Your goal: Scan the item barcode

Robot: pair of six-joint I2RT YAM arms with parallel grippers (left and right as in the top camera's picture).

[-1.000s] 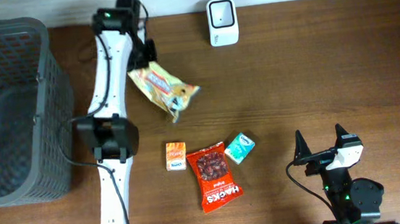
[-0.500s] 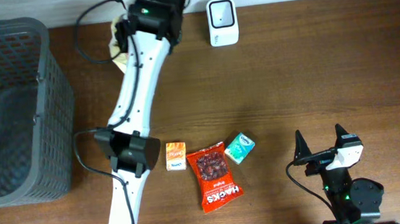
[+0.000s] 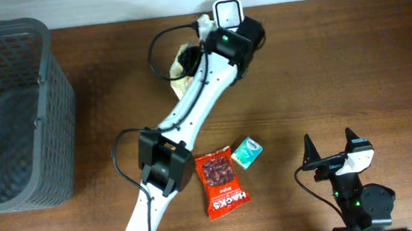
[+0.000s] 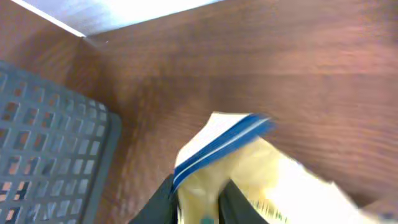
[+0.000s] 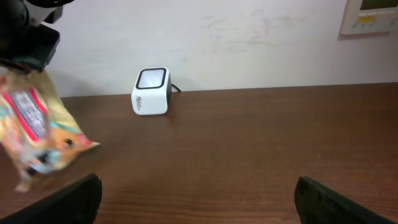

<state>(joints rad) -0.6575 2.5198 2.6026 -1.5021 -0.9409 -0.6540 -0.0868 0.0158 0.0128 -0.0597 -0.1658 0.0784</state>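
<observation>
Snack bag (image 5: pixel 37 130), yellow, is hanging pinched in the left gripper (image 4: pixel 198 202), just beside the white barcode scanner (image 3: pixel 227 10). Gray basket (image 3: pixel 11 110) is sitting well off to that gripper's left. Right gripper (image 3: pixel 330 143) is standing wide open, well apart from it, with a red Hacks pouch (image 3: pixel 223 181) and a small teal packet (image 3: pixel 247 151) lying between them.

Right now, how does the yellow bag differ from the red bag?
The yellow bag is held by the left gripper near the scanner; the red bag lies flat on the table, untouched. The yellow bag looks crumpled, the red bag smooth. Both are snack packets.
</observation>
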